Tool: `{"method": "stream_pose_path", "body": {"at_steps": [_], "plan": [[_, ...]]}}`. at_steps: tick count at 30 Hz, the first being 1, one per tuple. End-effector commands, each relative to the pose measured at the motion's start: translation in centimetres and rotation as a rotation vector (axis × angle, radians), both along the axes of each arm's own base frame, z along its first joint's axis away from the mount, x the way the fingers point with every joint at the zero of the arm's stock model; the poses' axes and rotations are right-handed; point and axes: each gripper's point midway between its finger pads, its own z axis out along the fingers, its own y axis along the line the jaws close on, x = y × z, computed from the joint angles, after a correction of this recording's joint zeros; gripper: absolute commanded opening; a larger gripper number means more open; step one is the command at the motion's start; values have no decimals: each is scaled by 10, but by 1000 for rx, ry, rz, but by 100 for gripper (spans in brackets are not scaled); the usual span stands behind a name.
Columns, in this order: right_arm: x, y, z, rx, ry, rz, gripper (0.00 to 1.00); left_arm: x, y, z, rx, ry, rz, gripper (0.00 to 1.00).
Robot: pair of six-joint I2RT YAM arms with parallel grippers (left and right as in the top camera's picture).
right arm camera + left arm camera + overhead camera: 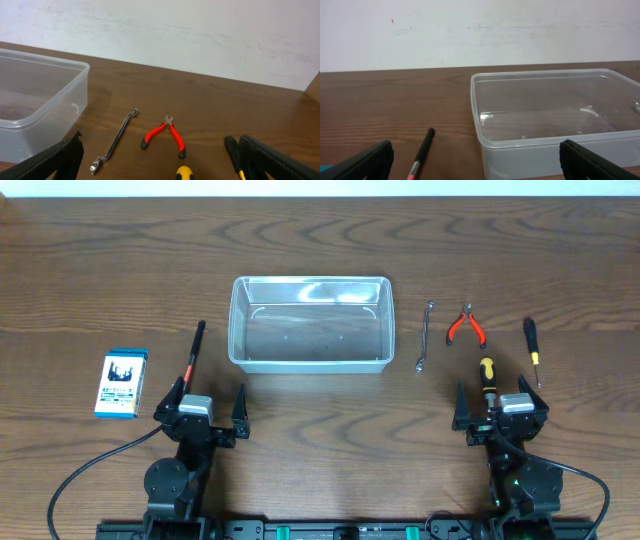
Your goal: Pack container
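Observation:
The clear plastic container (310, 323) sits empty at the table's middle; it also shows in the left wrist view (555, 120) and the right wrist view (35, 100). A black pen-like tool with a red band (194, 352) (422, 152) lies left of it. To its right lie a grey bent wrench (424, 337) (115, 141), red-handled pliers (466, 327) (164, 135), a yellow-and-black screwdriver (487, 375) (183, 173) and a black screwdriver (532, 348) (232, 152). My left gripper (205, 405) (475, 170) is open and empty near the front edge. My right gripper (500, 405) (165, 172) is open and empty over the yellow screwdriver's handle.
A small blue-and-white card box (122, 383) lies at the far left. A pale wall stands behind the table's far edge. Black cables loop outward from both grippers towards the front edge.

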Motion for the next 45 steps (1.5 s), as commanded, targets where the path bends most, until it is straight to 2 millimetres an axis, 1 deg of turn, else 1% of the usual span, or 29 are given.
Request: {"method": "stream_pose_path", "body": {"at_steps": [1,22,25,29,31,33,34,36,37,38,41,42,44,45], "plan": [[0,3,-1,-6,-2,13,99,-1,-3,-15,-3,49,-18,98],[0,3,-1,-2,-3,15,99,-1,-3,-15,-3,49,-18,98],[-1,4,-1,48,2,19,99,-2,-3,-15,-3,49,-18,98],[0,5,-1,206,14,9,99,-1,-3,-15,-2,48,-14,98],[0,1,-2,217,15,-13,99,-1,-3,-16,-7,52,-14,98],[0,1,-4,217,24,-13,99,-1,-3,-14,-88,64,-3,98],[0,2,-4,218,27,-9,99,-1,-3,-11,-141,69,2,98],[0,5,-6,220,39,4,99,-4,-2,1,-279,91,20,98],[0,4,-8,219,54,1,99,-6,-1,13,-309,94,28,98],[0,4,-9,217,67,-4,99,-7,1,23,-310,92,40,98],[-1,3,-10,211,121,-14,99,-11,14,63,-274,104,115,98],[-1,3,-8,210,137,-16,99,-11,17,74,-246,115,132,98],[0,2,3,204,181,-26,99,-10,24,99,-176,165,172,98],[1,1,7,197,197,-33,99,-8,26,106,-155,190,180,98]]}}
